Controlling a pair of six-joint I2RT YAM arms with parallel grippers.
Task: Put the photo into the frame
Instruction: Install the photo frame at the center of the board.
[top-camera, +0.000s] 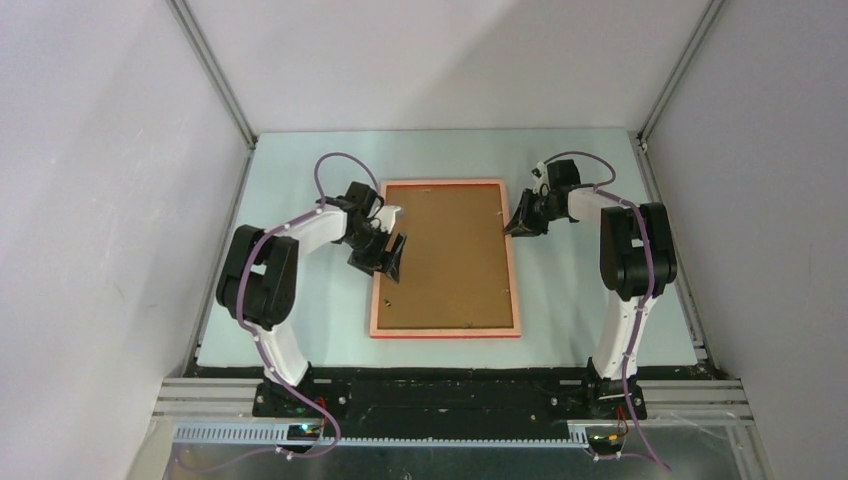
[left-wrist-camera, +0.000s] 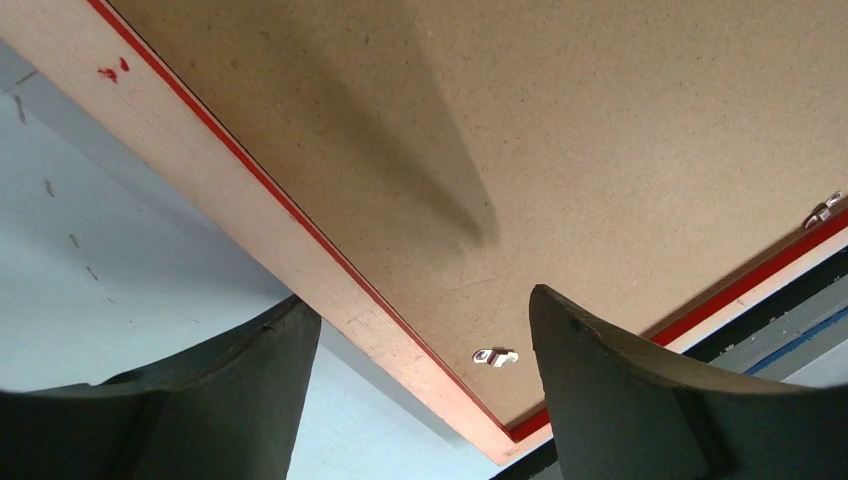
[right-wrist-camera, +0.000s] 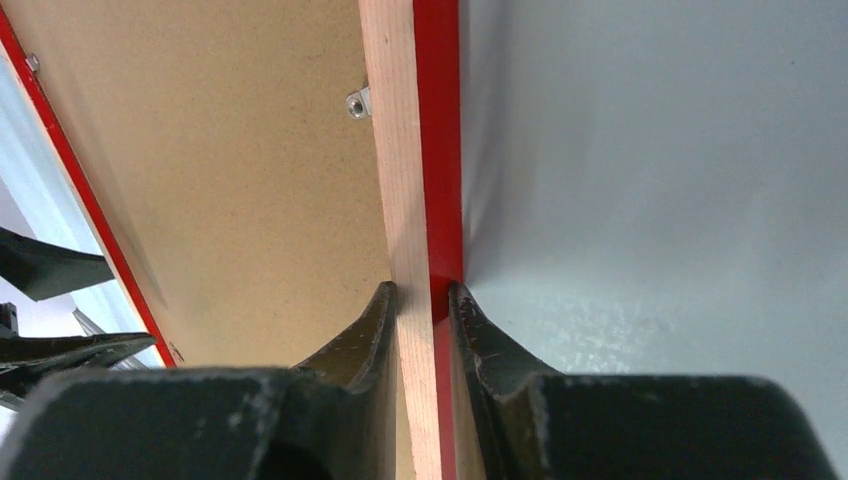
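The thin rectangular frame (top-camera: 445, 331), pale orange-pink wood with a glossy red outer edge, lies back-up in the middle of the smooth, pale worktop (top-camera: 300, 180). A flat, brown, speckled fibreboard backing board (top-camera: 445, 255) fills it, with small metal clips (left-wrist-camera: 496, 356) at its rim. The right end effector (right-wrist-camera: 422, 292) pinches the frame's right rail between curved black fingers. The left end effector (left-wrist-camera: 420, 300) hangs spread, one finger on either side of the left rail.

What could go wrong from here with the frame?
The right gripper pinches only the right rail of the frame, so lifting may twist it or let it slip. The open left gripper hangs over the left rail beside a metal clip; closing there could snag it. Tilting might shift the backing board.
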